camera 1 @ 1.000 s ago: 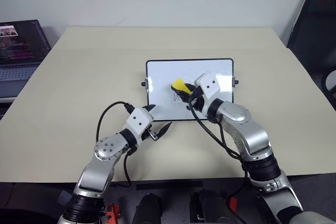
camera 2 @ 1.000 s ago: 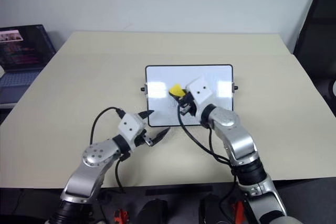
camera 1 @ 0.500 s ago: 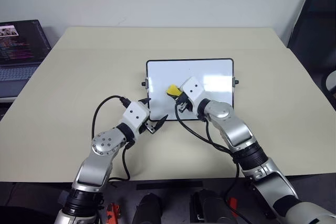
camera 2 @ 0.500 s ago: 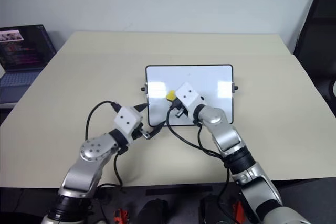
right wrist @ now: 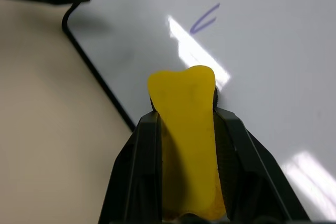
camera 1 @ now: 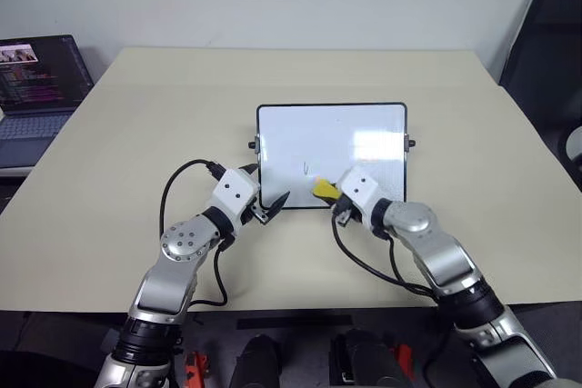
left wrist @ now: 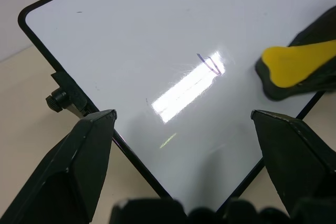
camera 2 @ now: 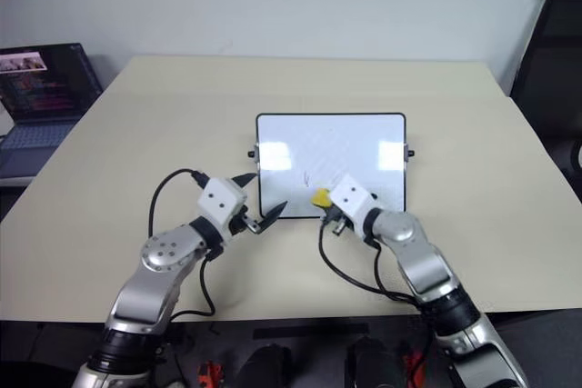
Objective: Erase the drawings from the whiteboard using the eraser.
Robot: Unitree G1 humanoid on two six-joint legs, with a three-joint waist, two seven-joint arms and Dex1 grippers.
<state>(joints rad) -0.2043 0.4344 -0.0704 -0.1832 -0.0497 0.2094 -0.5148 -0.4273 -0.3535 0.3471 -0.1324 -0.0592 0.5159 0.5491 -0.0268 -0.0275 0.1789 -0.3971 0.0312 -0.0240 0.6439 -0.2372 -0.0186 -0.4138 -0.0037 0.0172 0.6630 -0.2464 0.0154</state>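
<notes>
Eraser (camera 1: 324,189), clamped in right jaws, has swept down to whiteboard's (camera 1: 364,124) near edge; one squiggle (camera 1: 307,168) remains; left jaws gape empty.

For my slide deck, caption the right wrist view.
Right tool grips the yellow eraser over the whiteboard, one pen mark left ahead.

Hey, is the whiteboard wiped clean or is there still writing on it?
Not clean: one small pen mark remains on the whiteboard.
</notes>
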